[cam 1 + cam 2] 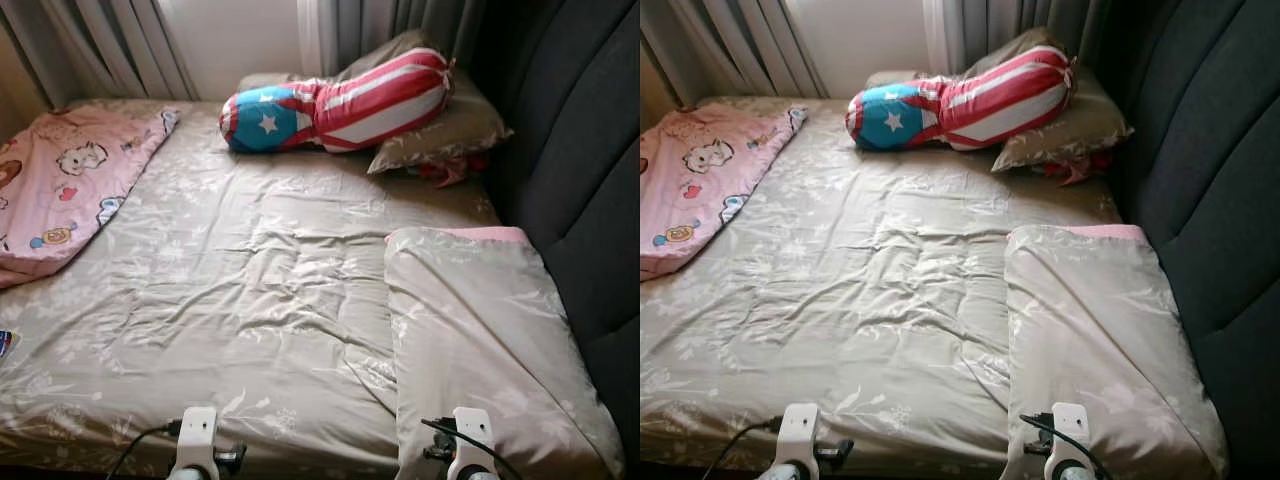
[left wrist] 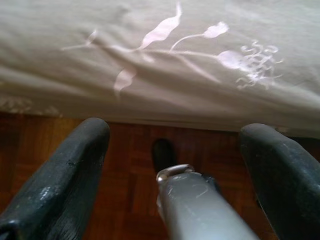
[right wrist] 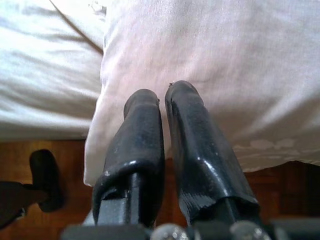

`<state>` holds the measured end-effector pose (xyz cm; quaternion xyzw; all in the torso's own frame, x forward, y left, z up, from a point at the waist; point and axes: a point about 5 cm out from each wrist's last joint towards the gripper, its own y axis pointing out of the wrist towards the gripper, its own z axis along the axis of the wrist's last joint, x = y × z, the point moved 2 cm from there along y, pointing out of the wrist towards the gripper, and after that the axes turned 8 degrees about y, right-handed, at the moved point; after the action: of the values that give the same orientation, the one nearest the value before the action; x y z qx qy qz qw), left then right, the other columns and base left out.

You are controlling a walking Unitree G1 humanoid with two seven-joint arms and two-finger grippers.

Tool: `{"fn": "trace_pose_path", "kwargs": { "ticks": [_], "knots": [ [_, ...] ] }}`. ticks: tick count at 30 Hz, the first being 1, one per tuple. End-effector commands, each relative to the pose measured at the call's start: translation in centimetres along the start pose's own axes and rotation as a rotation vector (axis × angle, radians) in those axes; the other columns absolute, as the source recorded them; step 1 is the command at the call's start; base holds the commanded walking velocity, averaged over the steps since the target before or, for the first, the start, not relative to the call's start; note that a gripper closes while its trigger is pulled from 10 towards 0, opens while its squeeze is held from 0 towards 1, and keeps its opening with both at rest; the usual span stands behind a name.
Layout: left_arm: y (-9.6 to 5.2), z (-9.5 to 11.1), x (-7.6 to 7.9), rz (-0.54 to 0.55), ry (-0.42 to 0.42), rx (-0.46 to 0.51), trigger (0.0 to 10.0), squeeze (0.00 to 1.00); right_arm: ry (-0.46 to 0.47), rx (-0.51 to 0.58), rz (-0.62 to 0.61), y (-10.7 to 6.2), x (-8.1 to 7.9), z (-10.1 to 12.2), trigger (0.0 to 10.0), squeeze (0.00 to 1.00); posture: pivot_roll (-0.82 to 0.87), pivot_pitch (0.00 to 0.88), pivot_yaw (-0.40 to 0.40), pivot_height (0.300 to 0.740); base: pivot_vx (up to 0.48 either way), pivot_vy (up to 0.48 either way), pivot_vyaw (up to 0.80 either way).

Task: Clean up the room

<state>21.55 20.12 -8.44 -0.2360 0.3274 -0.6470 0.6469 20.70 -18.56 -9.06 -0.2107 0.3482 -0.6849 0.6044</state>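
Both arms are sitting low at the bottom of the head views, just the white wrist tops poking up with cables coming off them. The left gripper (image 2: pixel 172 145) is holding its two black fingers (image 2: pixel 60 175) spread wide apart. The right gripper (image 3: pixel 162 102) is keeping its fingers (image 3: pixel 137 145) pressed together, tips nearly touching, nothing visibly pinched between them.

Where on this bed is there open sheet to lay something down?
The widest free patch is the middle of the sheet, bordered by the pink cartoon blanket, the folded blanket by the headboard, and the star-striped bolster. The far corner is crowded: bolster stacked on a grey pillow.
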Motion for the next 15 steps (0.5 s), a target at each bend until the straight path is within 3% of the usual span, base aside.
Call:
{"fn": "trace_pose_path", "kwargs": {
  "ticks": [1, 5, 11, 12, 13, 14, 15],
  "knots": [
    [-0.15, -0.88, 0.02, 0.012, 0.002, -0.036, 10.0, 0.0, -0.005, -0.043, -0.024, -0.31, 0.5, -1.25, 10.0, 0.0, -0.12, 0.069, -0.007, 0.74, 0.0, 0.0, 0.0],
    [-0.14, -0.99, 0.38, 0.015, -0.002, -0.042, 10.0, 0.0, 0.017, -0.041, -0.048, -0.4, 0.89, -1.36, 10.0, 0.0, -0.13, 0.068, -0.014, 0.74, 0.0, 0.0, 0.0],
    [-0.24, -1.13, -0.06, 0.021, 0.058, -0.039, 10.0, 0.0, 0.012, -0.06, -0.053, -0.58, 1.01, -1.99, 10.0, 0.0, -0.13, 0.08, -0.014, 0.74, 0.0, 0.0, 0.0],
    [-0.24, -1.11, -0.08, 0.015, 0.074, -0.039, 10.0, 0.0, 0.022, -0.057, -0.045, -0.58, 0.91, -1.98, 10.0, 0.27, -0.12, 0.081, -0.015, 0.74, 0.0, 0.0, 0.0],
    [-0.24, -1.11, -0.08, 0.015, 0.074, -0.039, 10.0, 0.0, 0.022, -0.057, -0.045, -0.58, 0.91, -1.98, 10.0, 0.27, -0.12, 0.081, -0.015, 0.74, 0.0, 0.0, 0.0],
    [-0.25, -1.18, -0.15, 0.016, 0.077, -0.043, 10.0, 0.0, 0.008, -0.057, -0.039, -0.58, 0.83, -1.99, 10.0, 1.0, -0.13, 0.08, -0.013, 0.74, 0.0, 0.0, 0.0],
    [-0.27, -1.29, -0.2, 0.022, 0.071, -0.048, 10.0, 0.0, 0.007, -0.06, -0.04, -0.59, 0.84, -2.05, 10.0, 1.0, -0.13, 0.079, -0.01, 0.74, 0.0, 0.0, 0.0]
  ]
}}
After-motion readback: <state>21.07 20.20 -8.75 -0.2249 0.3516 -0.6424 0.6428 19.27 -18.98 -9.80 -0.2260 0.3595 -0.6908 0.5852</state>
